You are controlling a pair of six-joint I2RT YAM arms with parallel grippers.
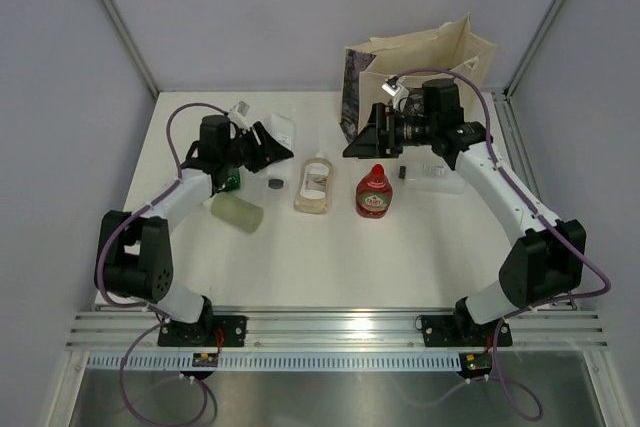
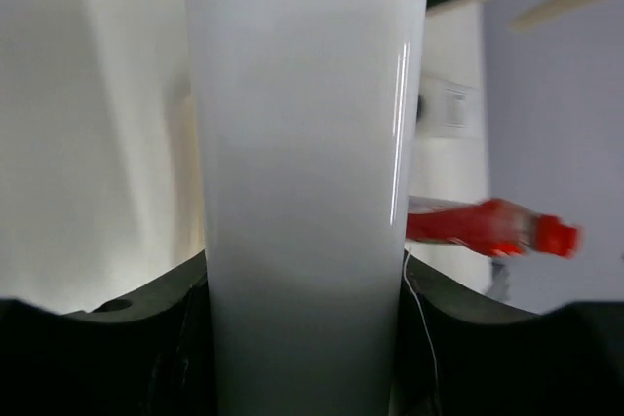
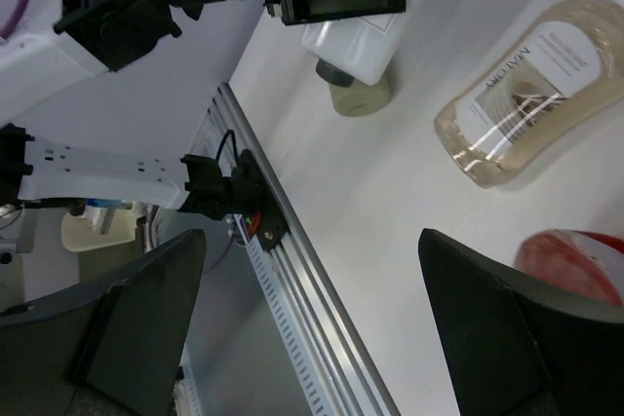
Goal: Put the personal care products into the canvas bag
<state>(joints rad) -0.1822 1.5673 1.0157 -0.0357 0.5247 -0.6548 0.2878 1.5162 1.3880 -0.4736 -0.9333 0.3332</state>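
White cylinder (image 2: 302, 192) is sitting clamped in your left pincer (image 1: 272, 147), your right pincer (image 1: 360, 135) is gaping empty, and the peach flask (image 1: 315, 185) and squat red bottle (image 1: 374, 193) between them are waiting outside the canvas bag (image 1: 430, 52).

I see the small dark cap of the white bottle I hold, just on the near side of my left claw (image 1: 268, 142). The small dark cap of a clear bottle shows close beside my right claw (image 1: 356, 137). An aluminium rail (image 1: 340, 327) runs well nearer than both.
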